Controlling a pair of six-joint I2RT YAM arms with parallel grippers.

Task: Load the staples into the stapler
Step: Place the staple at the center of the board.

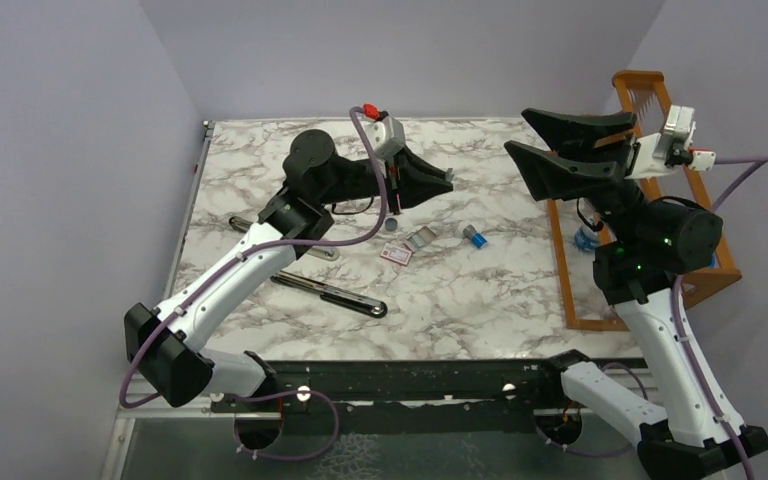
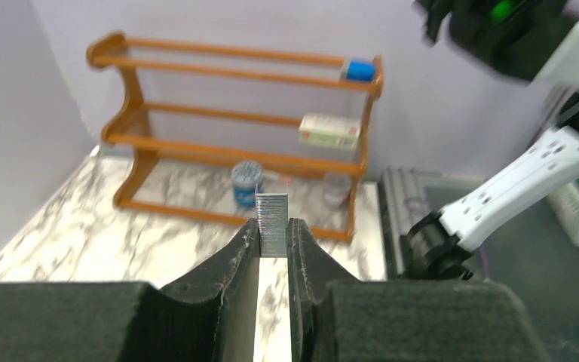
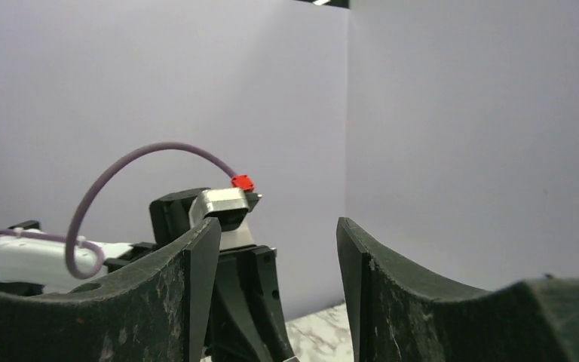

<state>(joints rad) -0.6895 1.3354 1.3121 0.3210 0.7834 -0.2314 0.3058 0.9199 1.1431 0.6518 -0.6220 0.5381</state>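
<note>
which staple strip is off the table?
The strip pinched upright in the left pincer, poking above its tips. The other strip lies flat on the table beside the white-and-red box.

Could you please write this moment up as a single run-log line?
left gripper: shut on staples, aloft | right gripper: open, empty, raised | stapler: on table, untouched

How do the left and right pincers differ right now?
The left pincer is shut on a short silvery-grey strip of staples; the right pincer stands open and empty. The left faces the brown wooden rack; the right faces the left arm. Both have black fingers.
</note>
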